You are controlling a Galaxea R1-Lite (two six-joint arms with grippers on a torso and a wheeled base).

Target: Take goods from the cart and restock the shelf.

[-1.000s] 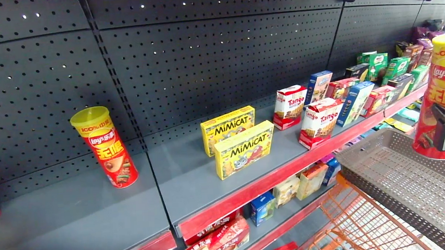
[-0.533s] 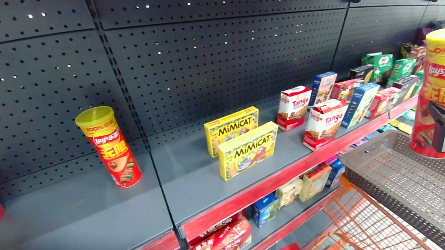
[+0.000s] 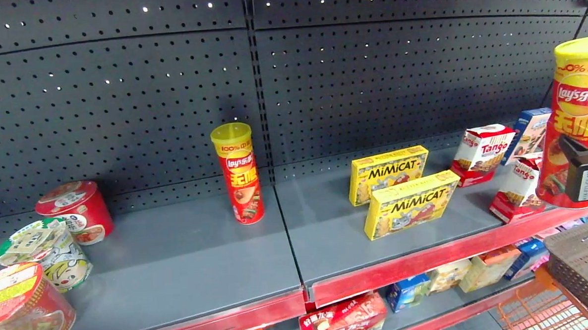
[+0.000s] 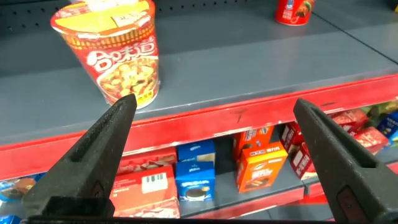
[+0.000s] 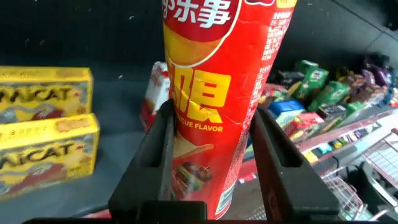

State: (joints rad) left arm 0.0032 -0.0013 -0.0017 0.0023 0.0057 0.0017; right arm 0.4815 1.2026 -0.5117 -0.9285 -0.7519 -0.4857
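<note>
My right gripper (image 5: 211,130) is shut on a tall red chip can with a yellow lid (image 5: 217,81). It holds the can upright at the far right of the head view (image 3: 577,123), level with the grey shelf (image 3: 179,269) and in front of its right part. A matching chip can (image 3: 238,173) stands on the shelf by the back panel. My left gripper (image 4: 214,134) is open and holds nothing. It hangs in front of the shelf's red front edge, close to a red cup noodle (image 4: 112,50).
Two yellow boxes (image 3: 410,209) and red-white wafer boxes (image 3: 482,152) stand right of the shelved can. Cup noodles (image 3: 45,255) crowd the left end. The grey basket (image 3: 583,261) on the orange cart (image 3: 533,313) sits low right. Bare shelf lies left of the can.
The head camera has turned left, so the shelf's goods sit further right in the picture and the cup noodles have come into view. The right gripper still holds the can.
</note>
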